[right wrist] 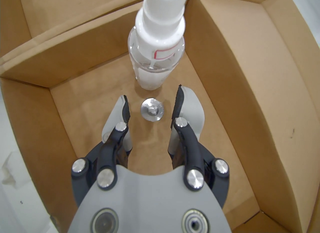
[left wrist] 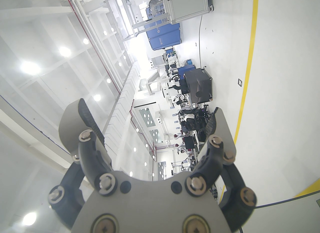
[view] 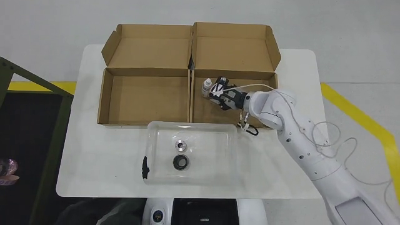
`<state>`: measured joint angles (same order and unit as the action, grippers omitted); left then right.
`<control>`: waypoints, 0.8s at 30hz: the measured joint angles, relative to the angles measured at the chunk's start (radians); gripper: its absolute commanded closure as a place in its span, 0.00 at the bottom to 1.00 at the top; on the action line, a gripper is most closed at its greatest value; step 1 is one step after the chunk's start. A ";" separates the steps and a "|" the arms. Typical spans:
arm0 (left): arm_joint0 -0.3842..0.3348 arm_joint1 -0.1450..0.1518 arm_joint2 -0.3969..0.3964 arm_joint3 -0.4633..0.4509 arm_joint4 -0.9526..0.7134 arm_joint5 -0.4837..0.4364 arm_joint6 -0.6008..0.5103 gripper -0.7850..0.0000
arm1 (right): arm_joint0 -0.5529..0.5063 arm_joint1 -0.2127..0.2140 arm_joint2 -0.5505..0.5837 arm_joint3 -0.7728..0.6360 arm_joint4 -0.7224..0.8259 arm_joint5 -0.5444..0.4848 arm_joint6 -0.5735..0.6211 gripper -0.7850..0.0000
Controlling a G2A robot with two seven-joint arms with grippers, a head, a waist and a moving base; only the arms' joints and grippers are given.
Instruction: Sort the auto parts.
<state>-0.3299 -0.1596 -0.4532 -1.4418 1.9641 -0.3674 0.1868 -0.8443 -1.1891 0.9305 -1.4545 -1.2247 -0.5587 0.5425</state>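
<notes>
Two open cardboard boxes sit side by side on the white bench point(view: 94, 156), flaps folded back: the left box point(view: 144, 97) and the right box point(view: 206, 109). Right in front of them is one clear plastic tray point(view: 212, 156) with two parts inside, a shiny round metal part point(view: 180, 144) and a black ring point(view: 181, 161), near each other but apart. The right tool point(right wrist: 152, 95) is above the right box, fingers spread and gripping nothing, with one silver disc point(right wrist: 152, 112) lying flat on the cardboard below the tips. Just beyond it, one clear spray bottle point(right wrist: 157, 68) with a glossy white pump top stands upright by the box wall. The left tool point(left wrist: 149, 107) is released too, pointed out at a bright factory hall with a white floor point(left wrist: 275, 68) and a yellow line point(left wrist: 247, 68).
</notes>
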 measured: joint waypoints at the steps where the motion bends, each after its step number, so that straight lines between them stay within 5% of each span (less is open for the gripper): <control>1: 0.000 0.000 0.000 0.000 0.000 0.000 0.000 0.00 | -0.006 0.002 0.008 -0.015 -0.003 -0.001 0.003 0.53; 14: 0.000 0.000 0.000 0.000 0.000 0.000 0.000 0.00 | -0.173 0.044 0.121 -0.354 -0.038 -0.041 0.054 0.49; 24: 0.000 0.000 0.000 0.000 0.000 0.000 0.000 0.00 | -0.260 0.050 0.070 -0.524 -0.070 -0.099 0.026 0.47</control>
<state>-0.3299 -0.1596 -0.4532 -1.4418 1.9641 -0.3674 0.1868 -1.1041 -1.1391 1.0009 -1.9783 -1.2949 -0.6576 0.5680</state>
